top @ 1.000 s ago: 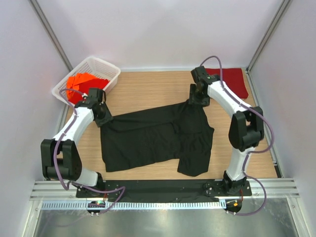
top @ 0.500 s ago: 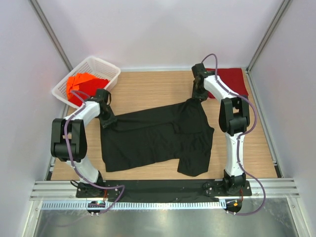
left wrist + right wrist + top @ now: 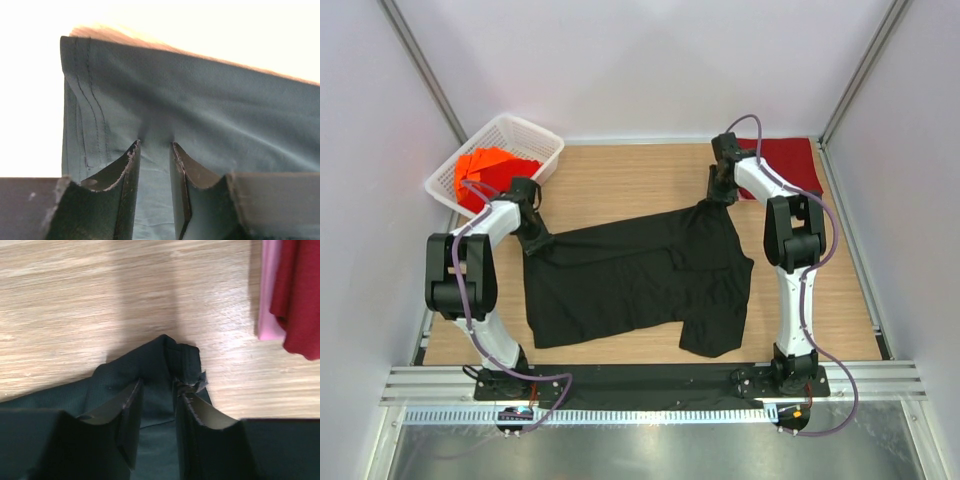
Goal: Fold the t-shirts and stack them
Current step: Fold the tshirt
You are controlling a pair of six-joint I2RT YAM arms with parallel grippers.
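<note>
A black t-shirt (image 3: 640,280) lies spread and rumpled across the middle of the wooden table. My left gripper (image 3: 535,243) is at its far left corner, and in the left wrist view that gripper (image 3: 155,145) is closing on a fold of the hemmed black cloth (image 3: 200,95). At the far right corner is my right gripper (image 3: 717,198); the right wrist view shows it (image 3: 159,382) closing on the bunched corner (image 3: 175,352). A dark red t-shirt (image 3: 790,160) lies at the back right. Orange-red t-shirts (image 3: 485,172) fill the basket.
The white lattice basket (image 3: 535,128) stands at the back left corner. Pale walls close the table in on three sides. Bare wood (image 3: 630,180) lies beyond the black shirt. The dark red shirt (image 3: 300,295) is just right of my right gripper.
Both sets of jaws have narrowed onto the black shirt's far corners. Both arms have folded in closer over those corners, the right gripper shifting slightly toward the back.
</note>
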